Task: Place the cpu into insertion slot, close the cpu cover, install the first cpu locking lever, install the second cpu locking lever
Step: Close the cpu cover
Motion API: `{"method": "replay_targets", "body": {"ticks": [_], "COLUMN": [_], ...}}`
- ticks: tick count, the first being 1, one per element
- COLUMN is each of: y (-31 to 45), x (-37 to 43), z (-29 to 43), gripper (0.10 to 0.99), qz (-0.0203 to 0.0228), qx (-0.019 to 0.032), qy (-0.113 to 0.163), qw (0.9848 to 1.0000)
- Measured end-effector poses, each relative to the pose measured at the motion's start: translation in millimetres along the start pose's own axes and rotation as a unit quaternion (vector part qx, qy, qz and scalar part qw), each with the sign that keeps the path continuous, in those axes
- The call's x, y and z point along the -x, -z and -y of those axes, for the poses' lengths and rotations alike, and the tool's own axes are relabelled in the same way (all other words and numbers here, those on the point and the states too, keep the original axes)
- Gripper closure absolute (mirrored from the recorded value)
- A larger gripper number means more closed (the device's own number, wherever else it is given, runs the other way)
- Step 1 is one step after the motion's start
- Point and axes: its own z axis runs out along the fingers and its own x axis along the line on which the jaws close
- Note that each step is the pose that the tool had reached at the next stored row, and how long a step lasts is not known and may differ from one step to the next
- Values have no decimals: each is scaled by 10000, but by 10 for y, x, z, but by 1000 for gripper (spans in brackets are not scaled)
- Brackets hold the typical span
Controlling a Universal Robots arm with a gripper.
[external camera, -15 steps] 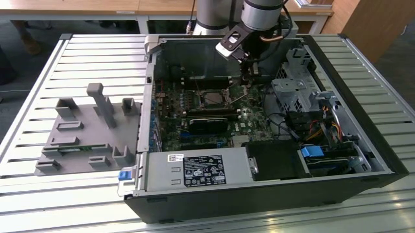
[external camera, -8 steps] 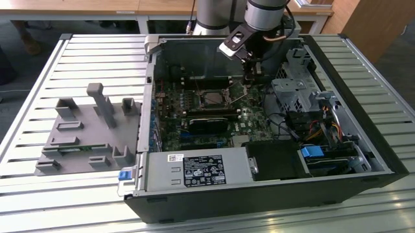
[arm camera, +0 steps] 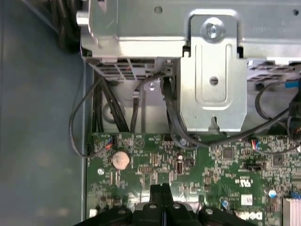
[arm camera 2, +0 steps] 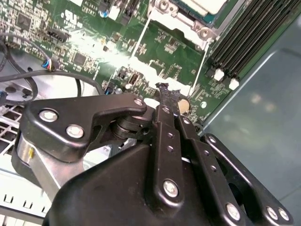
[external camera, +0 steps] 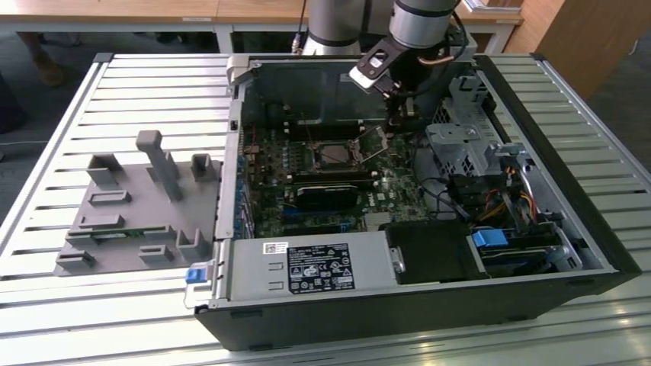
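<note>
Closed jaws hang over green motherboard [arm camera: 225, 165] beside cables [arm camera: 169, 110] and metal bracket [arm camera: 214, 80].

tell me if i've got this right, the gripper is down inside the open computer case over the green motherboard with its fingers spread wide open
Not quite: the gripper has its fingers shut, tips pressed together, as both wrist views show. The rest holds: it is down inside the open computer case over the green motherboard.
</note>
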Motion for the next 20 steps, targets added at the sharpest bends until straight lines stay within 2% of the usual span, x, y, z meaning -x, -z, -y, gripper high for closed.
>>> {"method": "replay_targets", "body": {"ticks": [10, 20], "y": [-32, -90], "x": [-19, -34], "z": [-73, -92], "gripper": [969, 969], "qz": [-1, 0], "qx": [-4, -8], "qy": [0, -1], "qw": [10000, 10000]}}
